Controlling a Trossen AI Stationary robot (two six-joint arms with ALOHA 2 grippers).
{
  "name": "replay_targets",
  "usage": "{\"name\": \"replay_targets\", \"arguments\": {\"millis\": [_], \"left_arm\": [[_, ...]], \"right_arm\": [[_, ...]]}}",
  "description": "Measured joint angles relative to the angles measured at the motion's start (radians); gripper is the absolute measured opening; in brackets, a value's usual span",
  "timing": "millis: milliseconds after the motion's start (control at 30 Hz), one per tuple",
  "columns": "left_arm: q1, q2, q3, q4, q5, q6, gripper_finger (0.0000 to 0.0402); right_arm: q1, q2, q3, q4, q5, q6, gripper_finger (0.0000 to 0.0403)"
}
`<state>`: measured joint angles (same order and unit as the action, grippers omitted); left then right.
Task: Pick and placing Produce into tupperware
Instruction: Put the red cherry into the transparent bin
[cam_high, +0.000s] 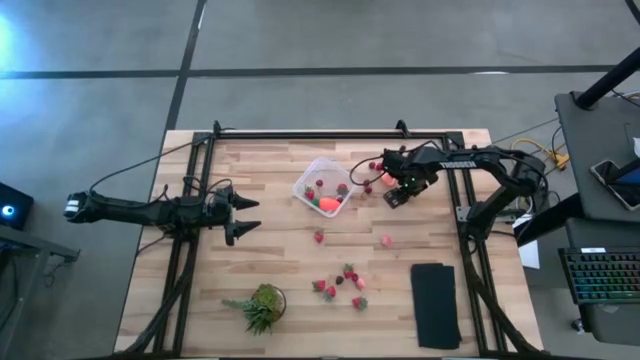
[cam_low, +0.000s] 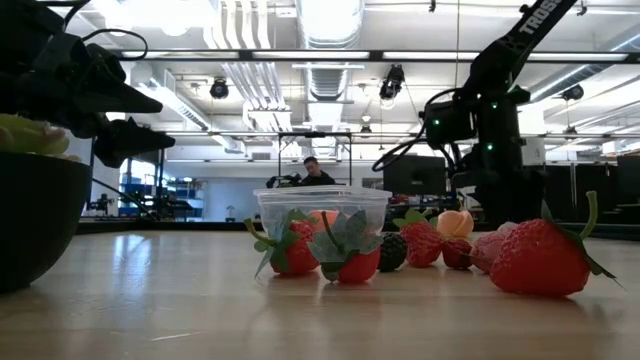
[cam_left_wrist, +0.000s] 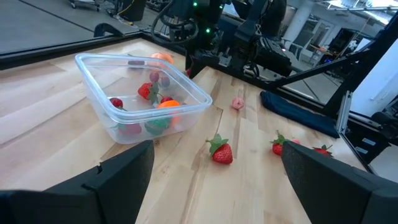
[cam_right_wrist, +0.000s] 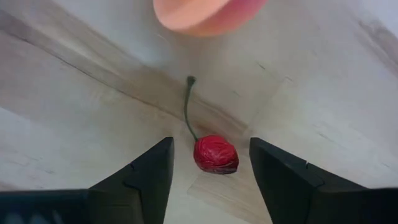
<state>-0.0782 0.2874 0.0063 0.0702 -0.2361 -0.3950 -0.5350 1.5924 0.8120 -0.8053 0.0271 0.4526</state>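
Red cherry lies untouched between the right gripper's spread fingers; left gripper gapes empty.

The tupperware is clear and colourless, with red strawberries and an orange carrot piece showing through it, all on a pale blond wood table with visible grain. Just beside the tub there's a dark red cherry with a thin dark stem and a pink-orange round fruit. Further from it sit more red strawberries with green tops, a flat black pad and a spiky green-brown plant.
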Motion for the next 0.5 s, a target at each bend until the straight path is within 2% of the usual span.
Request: {"name": "replay_targets", "arguments": {"millis": [500], "left_arm": [[0.0, 0.0, 0.0, 0.0, 0.0, 0.0, 0.0338]], "right_arm": [[0.0, 0.004, 0.0, 0.02, -0.017, 0.0, 0.0109]]}}
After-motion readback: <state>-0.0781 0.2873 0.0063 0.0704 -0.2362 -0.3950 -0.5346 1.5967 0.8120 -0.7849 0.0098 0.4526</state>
